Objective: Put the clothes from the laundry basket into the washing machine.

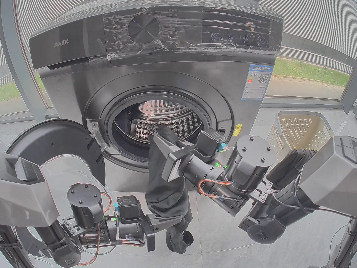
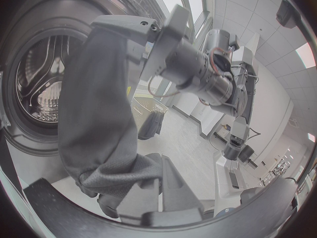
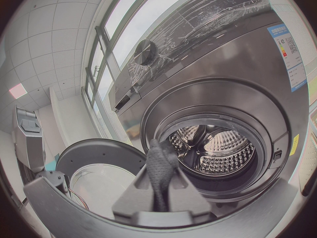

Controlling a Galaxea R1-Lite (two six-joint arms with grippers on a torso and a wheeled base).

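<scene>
A dark grey garment [image 1: 165,190] hangs in front of the washing machine [image 1: 208,79], just below its open drum [image 1: 163,120]. My right gripper [image 1: 160,136] is opening around the garment's top end at the rim of the drum opening; the cloth sticks up between its fingers [image 3: 161,162]. Lower down, my left gripper [image 1: 174,219] is shut on the garment's lower part [image 2: 109,169]. The beige laundry basket [image 1: 301,131] stands to the right of the machine. In the left wrist view a dark piece of clothing [image 2: 151,124] hangs over the basket's rim.
The machine's round door [image 1: 52,146] is swung open to the left, close to my left arm. The shiny drum [image 3: 214,149] has no clothes showing inside. Grey tiled floor [image 1: 219,227] lies in front of the machine, and windows stand behind it.
</scene>
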